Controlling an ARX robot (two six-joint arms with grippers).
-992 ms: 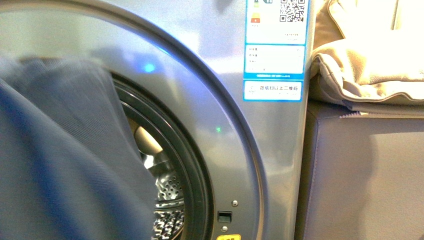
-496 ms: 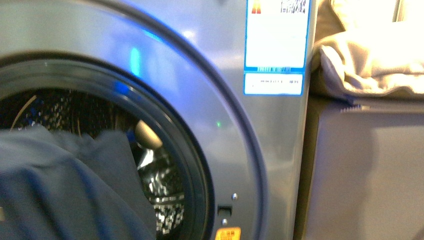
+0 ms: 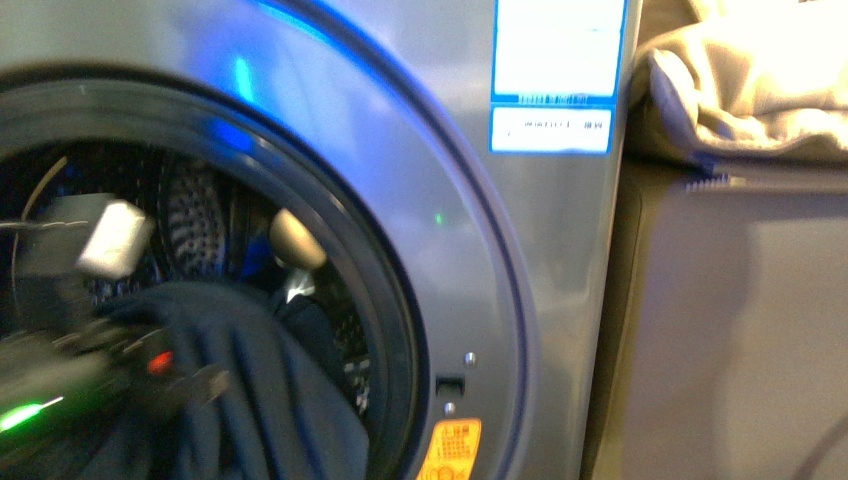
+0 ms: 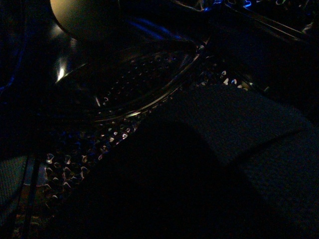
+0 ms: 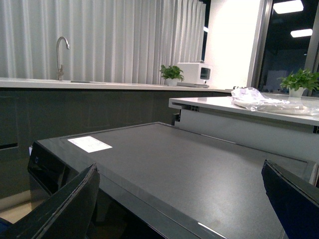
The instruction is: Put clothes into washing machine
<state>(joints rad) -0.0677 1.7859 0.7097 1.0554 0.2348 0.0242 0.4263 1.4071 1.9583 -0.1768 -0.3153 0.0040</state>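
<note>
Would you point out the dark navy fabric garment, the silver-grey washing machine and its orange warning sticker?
Dark navy fabric garment (image 3: 280, 400): front view, fold.
Silver-grey washing machine (image 3: 450, 110): front view, front panel.
Orange warning sticker (image 3: 450, 450): front view, centre.

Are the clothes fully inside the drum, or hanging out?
Partly in. The clothes bunch in the open porthole of the washing machine, with fabric covering its lower rim.

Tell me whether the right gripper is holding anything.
No: in the right wrist view the right gripper has its fingers wide apart with nothing between them.
</note>
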